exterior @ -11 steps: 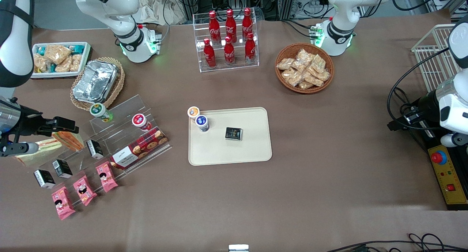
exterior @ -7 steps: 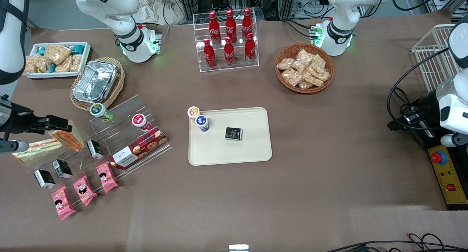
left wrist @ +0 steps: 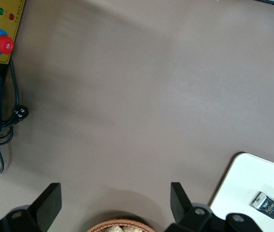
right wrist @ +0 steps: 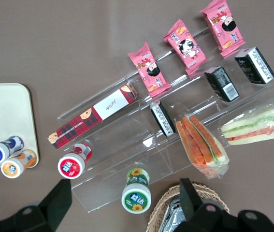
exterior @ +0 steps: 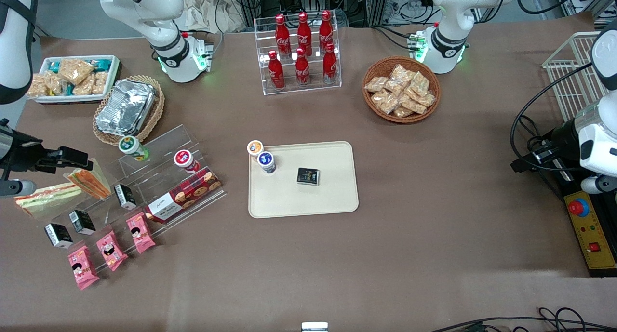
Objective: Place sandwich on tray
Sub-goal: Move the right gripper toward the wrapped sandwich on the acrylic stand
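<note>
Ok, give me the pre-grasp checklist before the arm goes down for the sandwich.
1. Gripper open: ok, fingers spread wide.
2. Gripper empty: ok, nothing between the fingers.
3. Gripper over the target: not ok, it hangs above the clear rack, off to the side of the sandwich.
4. Right sandwich picked out: ok, the green-and-red striped wedge lies apart from the orange-filled sandwich.
5. Sandwich unobstructed: ok, nothing lies on it.
6. Room on the tray: ok, bare area nearer the front camera than the black packet.
</note>
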